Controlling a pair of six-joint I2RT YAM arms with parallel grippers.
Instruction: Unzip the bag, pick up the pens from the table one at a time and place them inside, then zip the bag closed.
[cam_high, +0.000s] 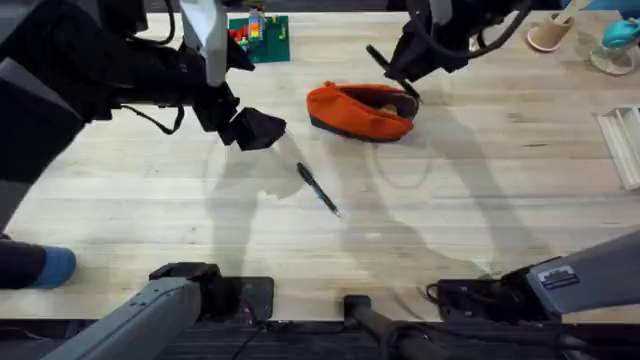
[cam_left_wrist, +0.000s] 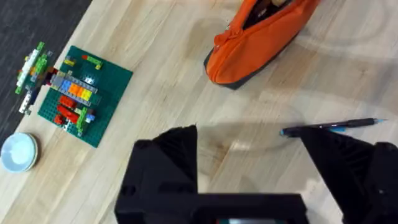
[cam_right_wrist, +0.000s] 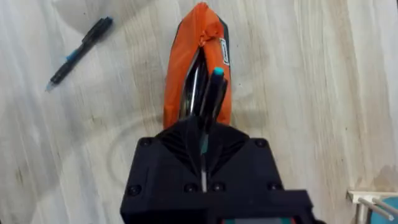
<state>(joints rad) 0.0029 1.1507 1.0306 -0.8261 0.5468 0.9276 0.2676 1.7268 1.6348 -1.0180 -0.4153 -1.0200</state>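
The right tool (cam_right_wrist: 205, 134) grips a pen (cam_right_wrist: 214, 93) over the unzipped bag (cam_high: 360, 111); the left tool (cam_left_wrist: 249, 180) gapes wide near the bag.

bag (cam_left_wrist: 261, 40) cut off at picture's edge, held pen (cam_right_wrist: 210, 99) partly hidden by right tool (cam_right_wrist: 202, 134)

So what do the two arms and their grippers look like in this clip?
Both grippers are matte black, blocky and angular. The left gripper has two broad wedge-shaped fingers on a flat body. The right gripper has a faceted body with small round screws on its face. In the overhead view the arms' near links are grey, the right one carries a small white label, and black cables trail along both arms.
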